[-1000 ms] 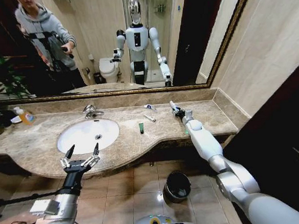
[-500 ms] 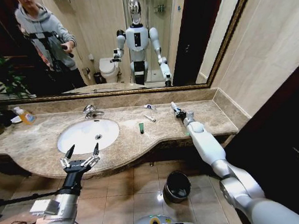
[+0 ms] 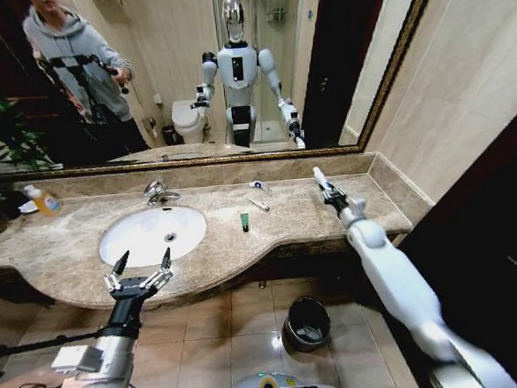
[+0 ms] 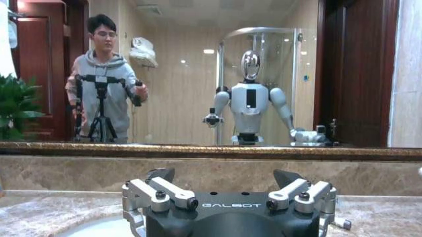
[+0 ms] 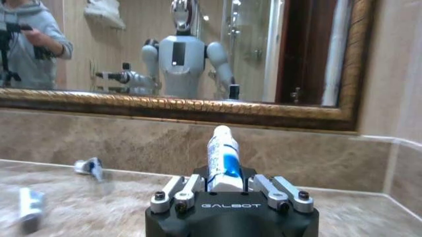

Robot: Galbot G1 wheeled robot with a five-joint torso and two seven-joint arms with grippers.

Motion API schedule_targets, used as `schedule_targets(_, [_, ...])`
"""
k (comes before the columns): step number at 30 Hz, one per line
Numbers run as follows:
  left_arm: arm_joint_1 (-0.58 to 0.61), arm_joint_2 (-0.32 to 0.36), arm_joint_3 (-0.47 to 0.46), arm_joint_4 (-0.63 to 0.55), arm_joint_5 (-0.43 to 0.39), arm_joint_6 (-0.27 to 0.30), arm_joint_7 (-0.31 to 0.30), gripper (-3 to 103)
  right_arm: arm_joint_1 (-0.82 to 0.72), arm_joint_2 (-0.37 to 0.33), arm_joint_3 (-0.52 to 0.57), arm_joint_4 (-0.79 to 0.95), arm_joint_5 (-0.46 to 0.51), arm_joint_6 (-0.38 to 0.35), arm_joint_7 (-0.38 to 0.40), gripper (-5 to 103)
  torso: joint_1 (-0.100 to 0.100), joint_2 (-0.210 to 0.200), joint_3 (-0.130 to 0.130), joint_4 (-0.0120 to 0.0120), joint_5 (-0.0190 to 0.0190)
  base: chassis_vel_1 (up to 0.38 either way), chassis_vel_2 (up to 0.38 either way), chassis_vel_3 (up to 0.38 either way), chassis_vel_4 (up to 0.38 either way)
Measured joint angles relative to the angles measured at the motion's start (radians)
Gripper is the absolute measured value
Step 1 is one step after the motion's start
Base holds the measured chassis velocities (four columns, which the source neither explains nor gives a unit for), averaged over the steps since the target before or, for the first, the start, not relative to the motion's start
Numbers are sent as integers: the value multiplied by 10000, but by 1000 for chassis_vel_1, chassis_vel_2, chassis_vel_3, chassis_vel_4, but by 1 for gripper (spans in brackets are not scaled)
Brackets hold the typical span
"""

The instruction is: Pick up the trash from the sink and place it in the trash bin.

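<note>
While the white tube [image 5: 220, 157] is sitting clamped between the fingers of the right gripper [image 3: 327, 190], raised above the right end of the countertop [image 3: 75, 242], the job is only getting started, by my reading. The gripper is holding the tube pointing toward the mirror, well apart from the trash bin [image 3: 306, 322], which is waiting on the floor below the counter edge, so the drop is not yet made. Three scraps are lying out on the marble right of the sink [image 3: 151, 234]: the short dark-green tube [image 3: 243, 221], the thin white stick [image 3: 258, 204] and a small white-and-blue piece [image 3: 258, 185] near the back wall. The left gripper [image 3: 139, 274] is hanging spread wide and carrying nothing in front of the basin's near rim
</note>
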Motion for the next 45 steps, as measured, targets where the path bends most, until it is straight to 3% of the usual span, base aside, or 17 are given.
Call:
schedule_targets(9, [0,0,0,0,0,0,0,100,-2776,288,634,2915,157,414,196,28,2,0,1,13,2,0,0,0,0])
schedule_targets(13, [0,0,0,0,0,0,1,100,-4397,549,1140,3830,-45,839,188,28,1,0,0,5,8,0,0,0,0])
schedule_targets(19, [0,0,0,0,0,0,1,100,-6131,1151,1467,4201,-739,1743,141,28,0,1,1,8,4,0,0,0,0])
schedule_targets(21, [0,0,0,0,0,0,0,100,-6131,1151,1467,4201,-739,1743,141,28,0,1,1,8,4,0,0,0,0])
schedule_targets(23, [0,0,0,0,0,0,0,100,-7145,1608,1473,3904,-1267,2402,91,28,1,0,1,6,6,0,0,0,0])
schedule_targets(28, [0,0,0,0,0,0,1,100,-8161,1903,1393,3218,-1643,3178,41,28,0,1,1,6,3,0,0,0,0])
schedule_targets(36, [0,0,0,0,0,0,0,100,-8422,1977,1054,1121,-2330,4123,-195,28,1,0,2,6,5,0,0,0,0])
schedule_targets(43, [-1,0,0,0,0,1,0,100,-7704,2045,686,-751,-2792,3867,-535,28,1,0,2,6,3,0,0,0,0])
schedule_targets(45, [0,0,0,-1,0,0,0,100,-6950,2100,610,-1873,-3611,3731,-880,28,1,-1,2,6,6,0,0,0,0])
